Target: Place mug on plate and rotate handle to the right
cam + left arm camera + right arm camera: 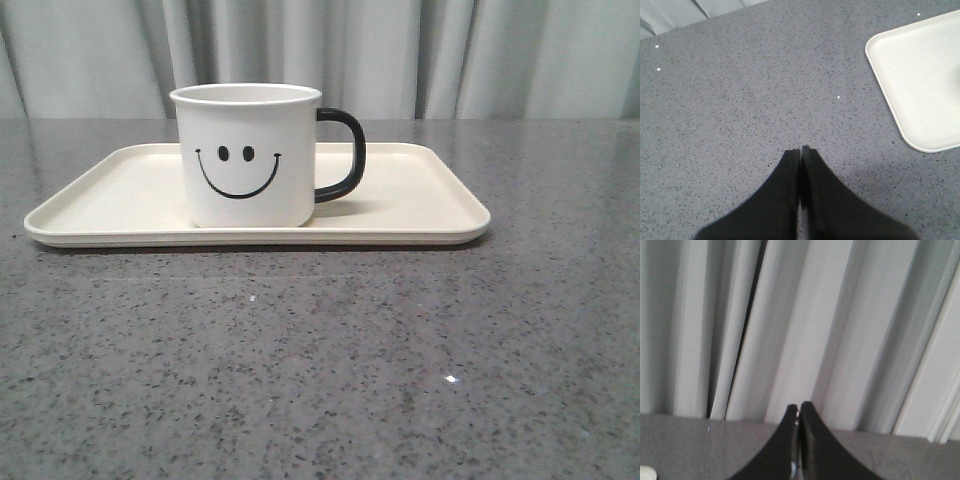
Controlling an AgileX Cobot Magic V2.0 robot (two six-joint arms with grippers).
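The white mug (pixel 247 155) with its black smiley face turned toward the front camera stands upright on the cream plate (pixel 420 200), left of the plate's middle. Its black handle (pixel 345 155) points to the right. Neither gripper shows in the front view. In the left wrist view my left gripper (pixel 800 150) is shut and empty over bare table, with a corner of the plate (pixel 920 75) off to one side. In the right wrist view my right gripper (pixel 800 407) is shut and empty, facing the curtain; the mug is not in either wrist view.
The grey speckled table (pixel 320 370) stretches in front of the plate. A pale pleated curtain (pixel 400 50) hangs behind the table's far edge and fills the right wrist view (pixel 805 320). A small white edge (pixel 646 472) shows at that view's corner.
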